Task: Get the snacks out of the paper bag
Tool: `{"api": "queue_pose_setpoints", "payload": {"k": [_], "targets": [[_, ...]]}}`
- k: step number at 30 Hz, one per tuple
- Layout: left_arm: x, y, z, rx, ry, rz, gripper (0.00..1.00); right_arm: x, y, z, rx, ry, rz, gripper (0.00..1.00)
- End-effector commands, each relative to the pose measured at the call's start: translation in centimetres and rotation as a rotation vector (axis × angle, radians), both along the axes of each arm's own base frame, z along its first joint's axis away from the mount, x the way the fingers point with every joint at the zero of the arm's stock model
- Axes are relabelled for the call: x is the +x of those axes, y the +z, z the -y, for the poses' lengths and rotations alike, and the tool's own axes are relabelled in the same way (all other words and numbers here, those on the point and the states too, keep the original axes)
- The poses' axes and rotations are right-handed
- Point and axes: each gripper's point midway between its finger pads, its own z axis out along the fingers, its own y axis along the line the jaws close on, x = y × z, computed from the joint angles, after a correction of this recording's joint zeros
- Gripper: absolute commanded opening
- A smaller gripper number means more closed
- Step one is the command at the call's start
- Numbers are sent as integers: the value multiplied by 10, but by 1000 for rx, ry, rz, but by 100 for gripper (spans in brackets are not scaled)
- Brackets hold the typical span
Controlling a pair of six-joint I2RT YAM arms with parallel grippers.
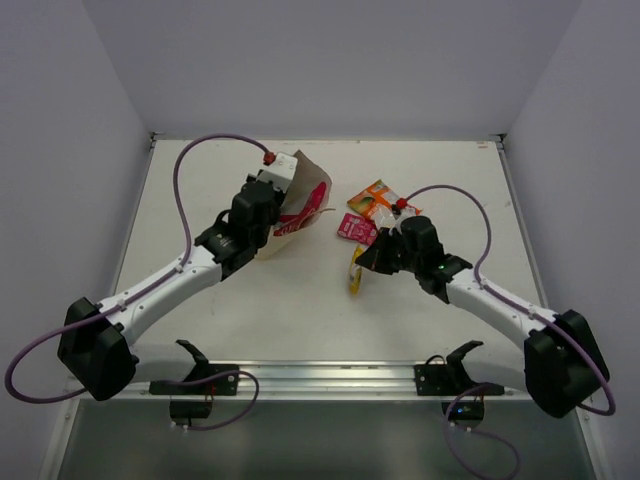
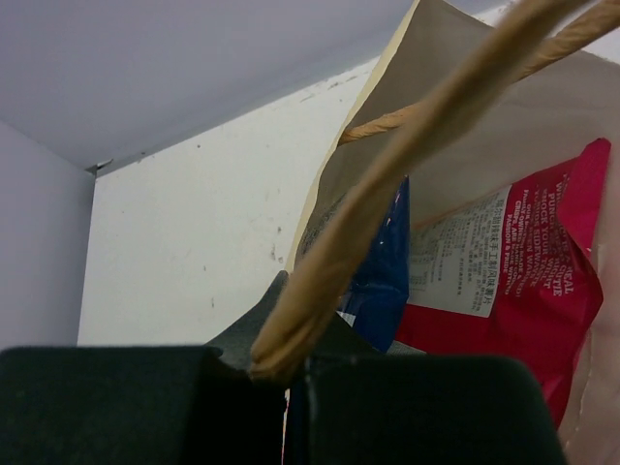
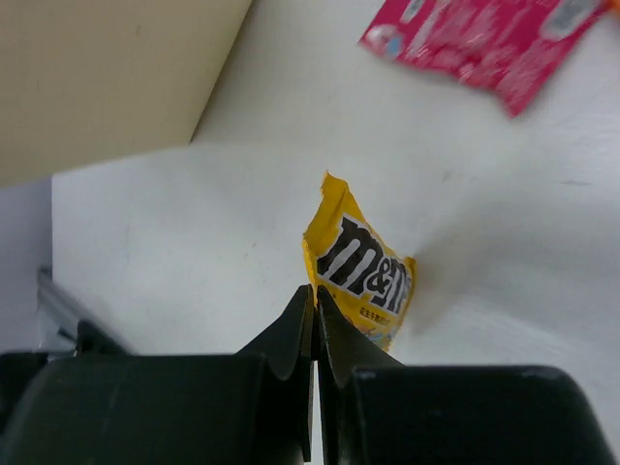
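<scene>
The tan paper bag (image 1: 305,185) stands tilted at the back left. My left gripper (image 1: 270,207) is shut on its looped handle (image 2: 387,194), with the jaws (image 2: 291,373) pinching the handle's end. Inside the bag (image 2: 465,116) I see the blue-and-white bag (image 2: 387,266) and the large red-pink-and-white bag (image 2: 528,300). My right gripper (image 1: 363,257) is shut on an edge of the yellow bar wrapper (image 1: 355,278) and holds it just above the table (image 3: 315,295). The wrapper (image 3: 366,276) reads m&m. The orange packet (image 1: 374,197) and the magenta square packet (image 1: 354,228) lie on the table behind it.
The magenta packet (image 3: 484,39) lies beyond the right gripper and the paper bag's side (image 3: 107,77) stands to its left. White walls close the table's back and sides. A metal rail (image 1: 330,375) runs along the near edge.
</scene>
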Motion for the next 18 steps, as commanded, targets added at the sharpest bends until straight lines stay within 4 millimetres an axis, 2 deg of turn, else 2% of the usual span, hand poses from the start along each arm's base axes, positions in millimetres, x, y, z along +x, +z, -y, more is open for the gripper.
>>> {"api": "queue_pose_setpoints", "payload": {"k": [1, 2, 3, 5, 6, 9, 10, 12, 13, 15, 18], "targets": [[4, 24, -21, 35, 7, 72, 0, -5, 55, -64, 240, 223, 137, 0], [5, 27, -25, 34, 10, 84, 0, -7, 50, -70, 260, 243, 112, 0], [4, 33, -27, 26, 4, 99, 0, -5, 35, -78, 264, 262, 67, 0], [4, 38, -33, 39, -1, 117, 0, -3, 23, -85, 279, 274, 12, 0], [2, 44, -34, 36, -8, 135, 0, 0, 5, -87, 259, 269, -38, 0], [-2, 47, -35, 56, -39, 160, 0, 4, -24, -79, 183, 205, -111, 0], [-4, 43, -34, 68, -53, 157, 0, 0, -38, -70, 135, 171, -166, 5], [-7, 45, -29, 62, -91, 172, 0, 2, -52, -52, 34, 101, -190, 6], [-9, 40, -28, 62, -105, 167, 0, 3, -47, -47, 11, 81, -173, 13], [-12, 40, -23, 52, -142, 174, 0, 7, -39, -31, -64, 32, -142, 18], [-15, 35, -19, 47, -174, 170, 0, 14, 9, -16, -105, -15, -28, 35]]}}
